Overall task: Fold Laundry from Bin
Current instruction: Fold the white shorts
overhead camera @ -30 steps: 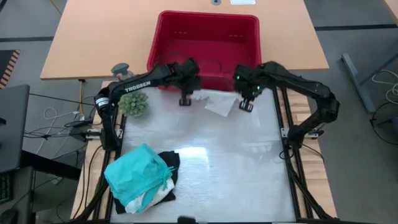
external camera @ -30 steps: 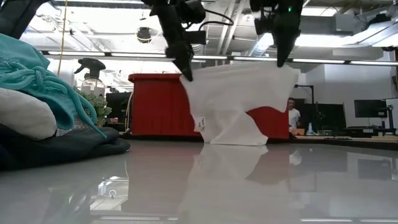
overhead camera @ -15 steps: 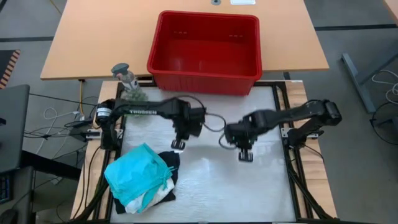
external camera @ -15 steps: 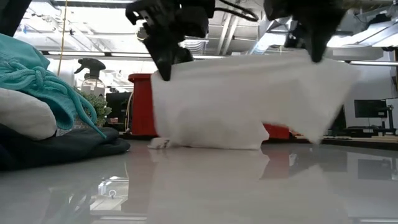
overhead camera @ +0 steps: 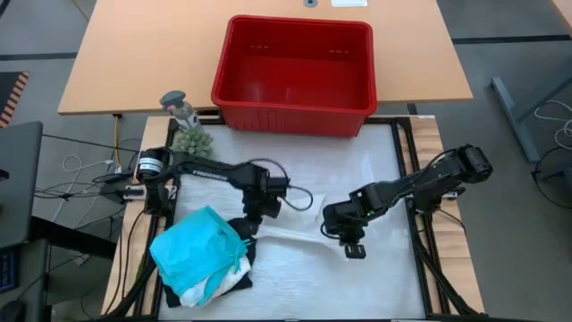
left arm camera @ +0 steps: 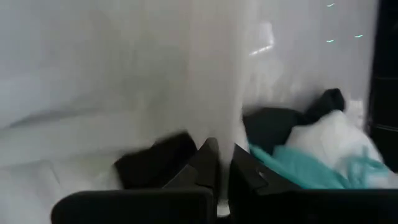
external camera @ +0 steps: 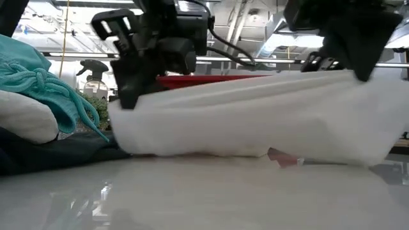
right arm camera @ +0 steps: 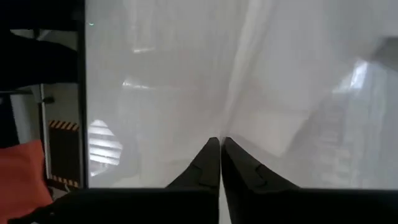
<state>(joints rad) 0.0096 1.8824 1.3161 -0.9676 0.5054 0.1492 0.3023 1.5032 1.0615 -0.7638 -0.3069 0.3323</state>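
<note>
I am holding a white cloth (external camera: 255, 121) from the laundry, and it is soft, thin and very light, so it sags and folds wherever I do not hold it. I think it will flop and wrinkle if I let one side go too soon. The best places to hold it are its two top corners, so it hangs flat like a little sheet. My left gripper (overhead camera: 247, 227) is in the lower middle of the high view, just beside the pile, and its fingers (left arm camera: 208, 163) are pressed together on one corner of the white cloth. My right gripper (overhead camera: 355, 249) is a bit to the right of it in the same view, and its fingers (right arm camera: 211, 157) look pressed together too, pinching the other corner. In the low view the cloth stretches across the middle of the picture between my two grippers, and its bottom edge is down at the shiny white table (overhead camera: 304, 286). The red bin (overhead camera: 295, 109) sits at the top middle of the high view and looks empty now. The teal cloth (overhead camera: 195, 246) lies on top of a pile at the lower left, with a black cloth (overhead camera: 243, 229) under it.
</note>
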